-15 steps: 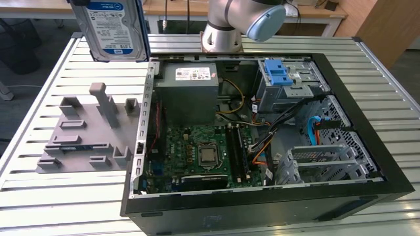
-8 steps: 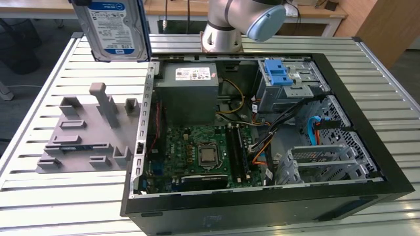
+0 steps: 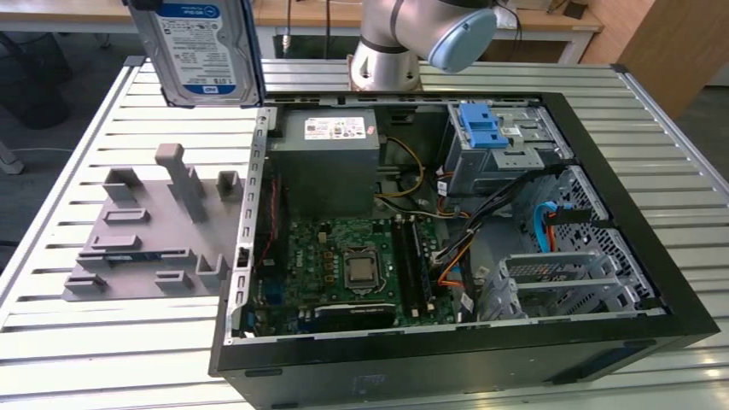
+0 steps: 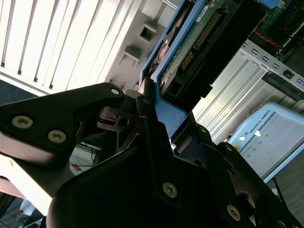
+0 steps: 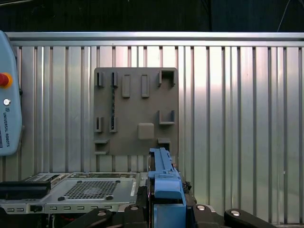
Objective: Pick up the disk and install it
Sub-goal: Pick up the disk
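Silver disk (image 3: pixel 205 47) held aloft, upper end cut off in exterior view, gripper (image 4: pixel 166 107) clamped on its blue rail, fingertips (image 4: pixel 148 102) partly hidden.

A slatted aluminium desk (image 3: pixel 68 342) shines under bright light, with a wooden-topped table (image 3: pixel 302 10) beyond its far edge, a wooden panel (image 3: pixel 672 51) off one far corner, and grey floor (image 3: pixel 23 188) alongside.

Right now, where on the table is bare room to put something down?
Bare slats of the table lie between the grey fixture plate and the near edge, and beside the computer case at the exterior view's right. Crowded: inside the case, among the plate's pegs, and around the raised disk.
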`<state>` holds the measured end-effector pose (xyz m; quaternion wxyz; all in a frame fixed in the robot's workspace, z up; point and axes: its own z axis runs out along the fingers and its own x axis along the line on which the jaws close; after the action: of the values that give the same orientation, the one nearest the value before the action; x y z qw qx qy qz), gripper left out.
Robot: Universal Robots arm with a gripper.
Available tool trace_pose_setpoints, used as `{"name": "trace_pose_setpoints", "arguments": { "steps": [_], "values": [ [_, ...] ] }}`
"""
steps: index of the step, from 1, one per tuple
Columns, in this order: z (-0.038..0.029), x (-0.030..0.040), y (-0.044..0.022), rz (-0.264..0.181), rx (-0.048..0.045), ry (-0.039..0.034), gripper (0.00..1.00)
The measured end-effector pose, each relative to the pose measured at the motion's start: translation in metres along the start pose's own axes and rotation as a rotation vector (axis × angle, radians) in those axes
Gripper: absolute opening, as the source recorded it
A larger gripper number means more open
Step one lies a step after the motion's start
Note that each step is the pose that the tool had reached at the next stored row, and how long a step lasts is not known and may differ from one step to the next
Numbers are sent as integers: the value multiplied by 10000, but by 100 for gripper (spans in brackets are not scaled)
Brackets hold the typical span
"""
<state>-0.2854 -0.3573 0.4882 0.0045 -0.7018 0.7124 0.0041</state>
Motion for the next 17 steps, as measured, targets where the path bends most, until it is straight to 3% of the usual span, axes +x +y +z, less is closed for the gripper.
{"name": "trace_pose_setpoints", "arguments": {
  "steps": [17],
  "values": [
    [1,0,-29,0,0,0,36]
  ]
}}
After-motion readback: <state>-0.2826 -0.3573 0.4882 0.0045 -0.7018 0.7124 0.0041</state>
